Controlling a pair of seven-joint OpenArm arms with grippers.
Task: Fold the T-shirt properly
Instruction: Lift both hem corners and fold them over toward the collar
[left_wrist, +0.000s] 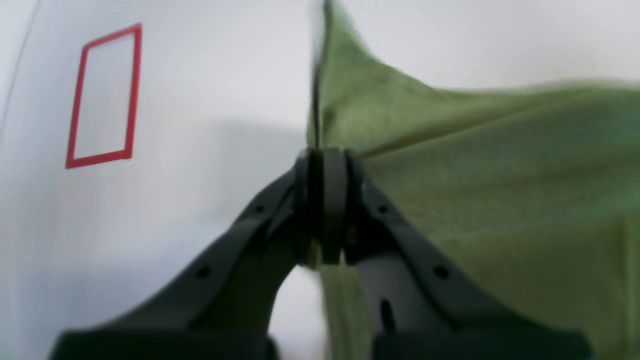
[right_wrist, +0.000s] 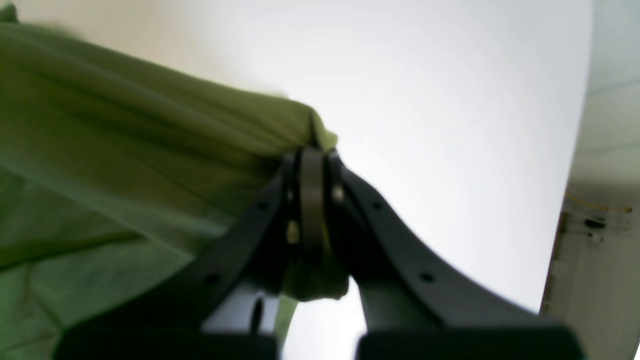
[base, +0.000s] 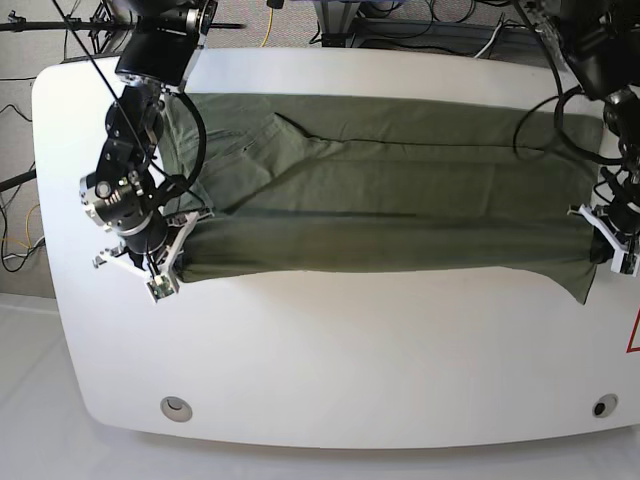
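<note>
Base view: both arms low, each claw (left (base: 612, 240), right (base: 170, 262)) clenching T-shirt (base: 380, 190) edge.

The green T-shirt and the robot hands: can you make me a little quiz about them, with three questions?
1. True or false: both grippers are pinching the T-shirt.
2. What color is the tape rectangle in the left wrist view: A) blue B) red C) yellow?
3. Fill in: the T-shirt is spread across a white ____.

Key:
1. True. The left gripper and the right gripper are each shut on the cloth's edge.
2. B
3. table
</note>
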